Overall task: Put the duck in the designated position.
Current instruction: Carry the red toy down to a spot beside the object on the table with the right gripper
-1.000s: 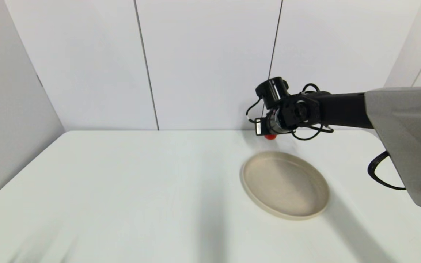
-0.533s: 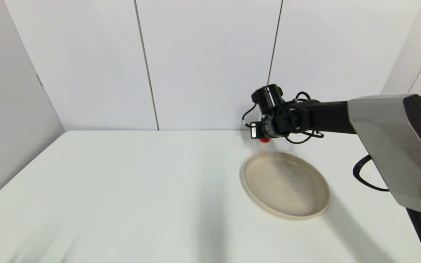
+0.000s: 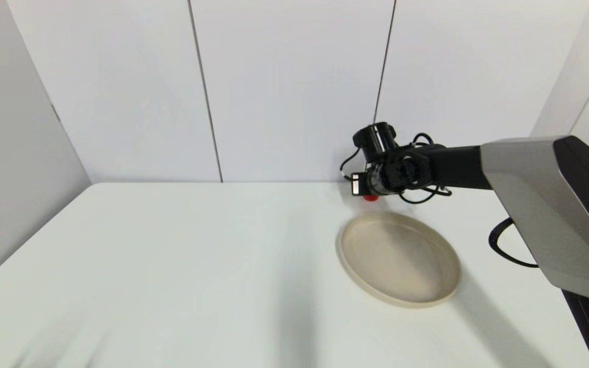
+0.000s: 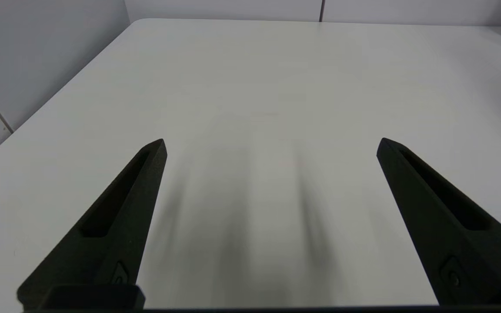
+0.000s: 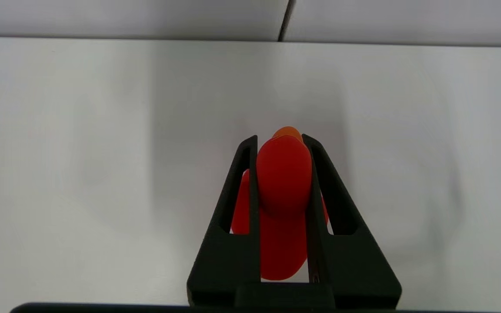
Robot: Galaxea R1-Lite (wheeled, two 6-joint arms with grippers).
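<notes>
- A white table (image 3: 182, 266) fills the lower part of the head view, its far edge running straight along the wall and its far corner at 10 o'clock rounded.
- The back wall (image 3: 284, 87) at 12 o'clock is made of pale panels, split by thin dark vertical seams.
- A grey side wall (image 3: 13, 153) stands at 9 o'clock; another pale panelled wall angles in at 2 o'clock.
- Soft, blurred shadows streak the tabletop toward 6 o'clock.

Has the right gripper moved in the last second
Yes. The right gripper, shut on the duck, shifted slightly to the robot's left and lower, judged against the unmoved plate.
</notes>
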